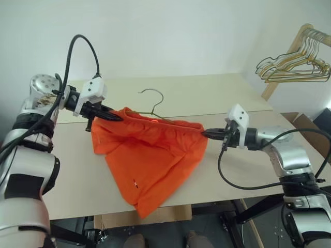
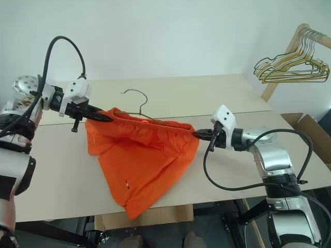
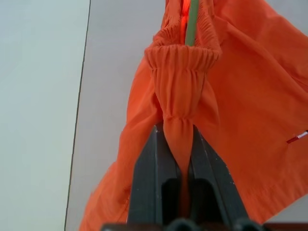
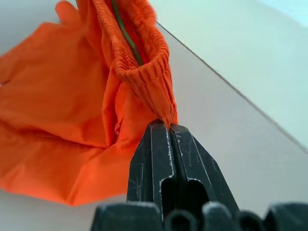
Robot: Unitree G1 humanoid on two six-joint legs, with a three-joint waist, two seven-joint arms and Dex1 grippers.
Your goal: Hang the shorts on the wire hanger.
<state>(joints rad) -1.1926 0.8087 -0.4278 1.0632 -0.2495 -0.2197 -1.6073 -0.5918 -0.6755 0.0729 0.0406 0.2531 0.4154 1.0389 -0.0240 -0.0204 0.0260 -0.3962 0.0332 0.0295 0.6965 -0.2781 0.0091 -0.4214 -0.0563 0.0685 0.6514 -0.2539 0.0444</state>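
The shorts [image 1: 150, 160] are bright orange all over, plain, with a tiny red-and-white tag [image 3: 297, 138] on one leg. The wire hanger [image 1: 153, 106] is olive-green along its bar, with a silvery-grey hook. Both pincers, left pincer [image 1: 115, 117] and right pincer [image 1: 207, 134], have black fingers on white housings, with black cables. The surface [image 1: 67, 181] is pale beige. At the far right, a bunch of hangers [image 1: 295, 67] shows gold and dark wire on a light wooden rack [image 1: 289, 54]. The wall [image 1: 181, 31] is white.
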